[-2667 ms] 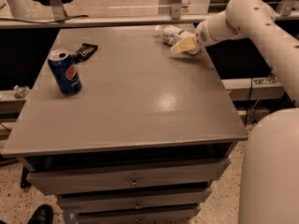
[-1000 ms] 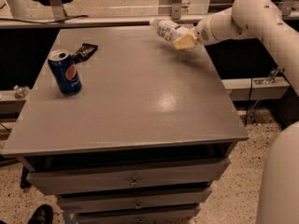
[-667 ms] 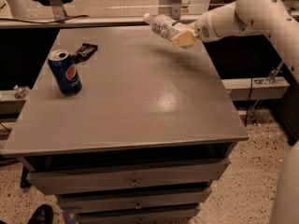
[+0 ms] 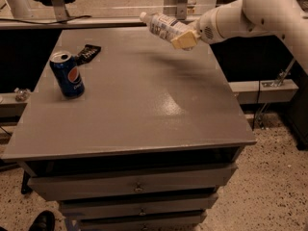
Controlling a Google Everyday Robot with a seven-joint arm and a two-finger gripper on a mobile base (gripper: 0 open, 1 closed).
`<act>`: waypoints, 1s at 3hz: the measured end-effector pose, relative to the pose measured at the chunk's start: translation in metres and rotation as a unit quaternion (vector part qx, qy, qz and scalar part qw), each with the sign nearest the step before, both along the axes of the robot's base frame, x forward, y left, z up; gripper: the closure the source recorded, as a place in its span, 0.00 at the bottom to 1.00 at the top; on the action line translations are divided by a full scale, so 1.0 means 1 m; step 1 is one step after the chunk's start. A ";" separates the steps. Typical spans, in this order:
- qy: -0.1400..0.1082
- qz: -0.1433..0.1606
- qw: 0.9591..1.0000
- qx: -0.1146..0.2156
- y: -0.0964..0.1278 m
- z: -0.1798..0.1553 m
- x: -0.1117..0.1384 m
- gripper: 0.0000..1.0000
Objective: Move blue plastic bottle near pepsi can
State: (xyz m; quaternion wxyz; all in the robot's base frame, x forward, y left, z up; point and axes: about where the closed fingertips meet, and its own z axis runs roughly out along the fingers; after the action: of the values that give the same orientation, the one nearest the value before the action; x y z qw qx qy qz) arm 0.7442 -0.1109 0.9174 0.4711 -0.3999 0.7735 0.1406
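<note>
Lifted off the far right of the tabletop where it lay, the blue plastic bottle point(image 4: 162, 25) now hangs in the air over the far edge and has drifted a little to the left. The gripper point(image 4: 182, 36) is at the far right, its jaws clamped on the bottle's bottom end. The bottle is held nearly sideways, with the white cap pointing left and slightly up.

The pepsi can point(image 4: 68, 75) stands upright at the left side of the grey table point(image 4: 159, 105), well apart from the bottle, with a small black wrapper point(image 4: 88, 53) just beyond it.

To do the carry well, I judge the arm should sweep left and nearer, staying above can height. It should then lower the bottle on the can's right side, clear of the wrapper. Let go only once the bottle touches the surface, since on its side it may roll into the can.
</note>
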 end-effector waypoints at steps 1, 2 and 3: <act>-0.004 0.035 0.999 -0.004 0.027 -0.007 -0.014 1.00; -0.015 0.083 0.996 -0.012 0.062 -0.009 -0.047 1.00; -0.016 0.125 0.992 -0.022 0.096 -0.014 -0.084 1.00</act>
State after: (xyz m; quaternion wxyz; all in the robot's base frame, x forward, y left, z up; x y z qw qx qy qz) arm 0.6606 -0.0147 0.9033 0.4530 -0.5059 0.7128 0.1754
